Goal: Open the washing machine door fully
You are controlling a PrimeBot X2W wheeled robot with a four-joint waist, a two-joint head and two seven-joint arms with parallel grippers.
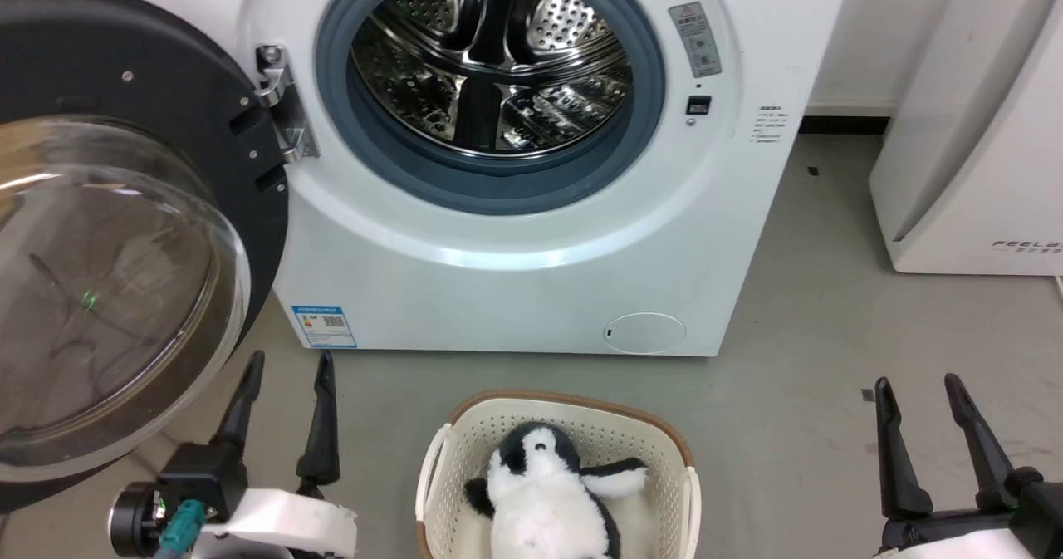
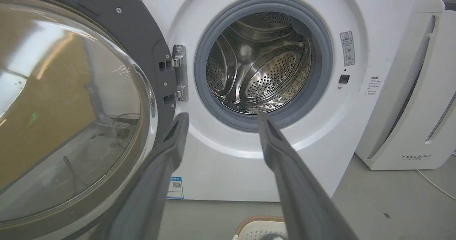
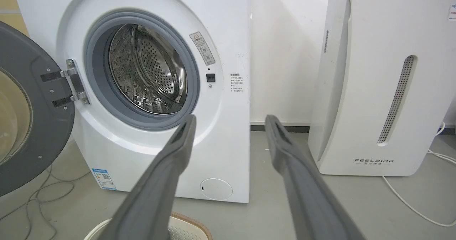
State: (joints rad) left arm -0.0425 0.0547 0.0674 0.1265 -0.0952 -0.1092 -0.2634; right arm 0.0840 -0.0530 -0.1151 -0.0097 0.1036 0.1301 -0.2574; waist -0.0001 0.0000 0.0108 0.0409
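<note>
On the floor before the robot, the head view has the washing machine door (image 1: pixel 178 94) standing wide to the left of the drum opening (image 1: pixel 490 69). The left gripper (image 1: pixel 291 358) is just beside its lower rim, spread and empty. The right gripper (image 1: pixel 918 381) is well apart, also spread and empty.

From the left wrist, the door (image 2: pixel 142 36) crowds one finger; I cannot tell whether they touch. A careless push could scrape the glass or bounce the door back.

From the right wrist, the fingers (image 3: pixel 178 151) hold nothing above the basket (image 3: pixel 188 222).
</note>
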